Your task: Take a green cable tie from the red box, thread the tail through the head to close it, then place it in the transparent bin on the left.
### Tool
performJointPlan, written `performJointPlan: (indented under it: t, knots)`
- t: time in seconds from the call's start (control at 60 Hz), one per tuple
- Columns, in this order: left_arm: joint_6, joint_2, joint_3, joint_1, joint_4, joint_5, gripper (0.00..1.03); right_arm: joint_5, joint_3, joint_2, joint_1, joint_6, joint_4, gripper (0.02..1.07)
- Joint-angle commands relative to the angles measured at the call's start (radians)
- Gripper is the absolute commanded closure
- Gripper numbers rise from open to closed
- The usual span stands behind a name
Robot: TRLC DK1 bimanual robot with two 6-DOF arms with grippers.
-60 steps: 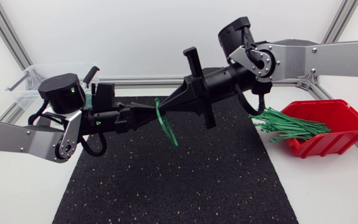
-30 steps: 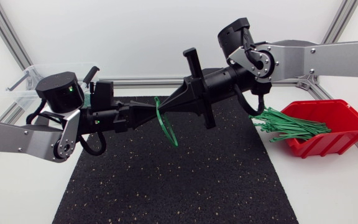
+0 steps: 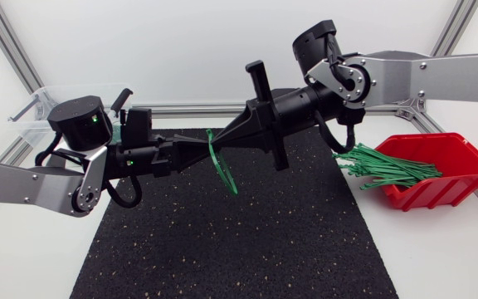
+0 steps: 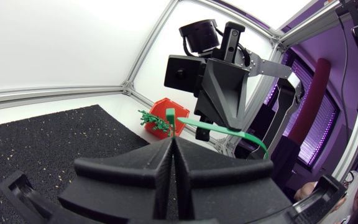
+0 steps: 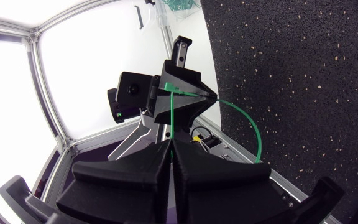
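Two robot arms meet tip to tip above the middle of a black speckled mat. The left gripper and the right gripper each have their wedge fingers pressed shut on the same green cable tie. The left wrist view shows the left gripper's fingers closed to a thin seam, with the tie standing up at their tip and its strap running across to the right gripper directly ahead. In the right wrist view, the strap rises straight from the right gripper's closed fingers to the left gripper facing it, and the rest curves out to one side in a loop. From above, that loop hangs below the two grippers, clear of the mat. The red box sits at the table's right side with a bundle of green ties spilling over its open front. The transparent bin stands at the far left corner, behind the left arm.
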Motion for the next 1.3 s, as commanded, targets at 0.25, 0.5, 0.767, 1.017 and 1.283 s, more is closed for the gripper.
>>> performJointPlan:
  t: [0.25, 0.5, 0.767, 1.017, 1.283]
  knots:
    - [0.000, -0.002, -0.014, -0.013, 0.016, 0.015, 1.00, -0.008, -0.006, -0.013, 0.006, 0.022, 0.010, 1.01]
    - [-0.003, -0.013, -0.019, -0.014, 0.016, 0.015, 1.00, -0.007, 0.000, -0.007, 0.006, 0.023, 0.010, 1.01]
    - [-0.005, -0.024, -0.023, -0.013, 0.016, 0.015, 1.00, -0.007, -0.001, 0.009, 0.004, 0.022, 0.010, 1.01]
    - [-0.009, -0.035, -0.028, -0.013, 0.016, 0.015, 1.00, -0.005, 0.002, 0.018, 0.004, 0.023, 0.015, 1.01]
    - [-0.011, -0.038, -0.033, -0.019, 0.016, 0.015, 1.00, -0.004, 0.000, -0.002, 0.006, 0.022, 0.015, 1.01]
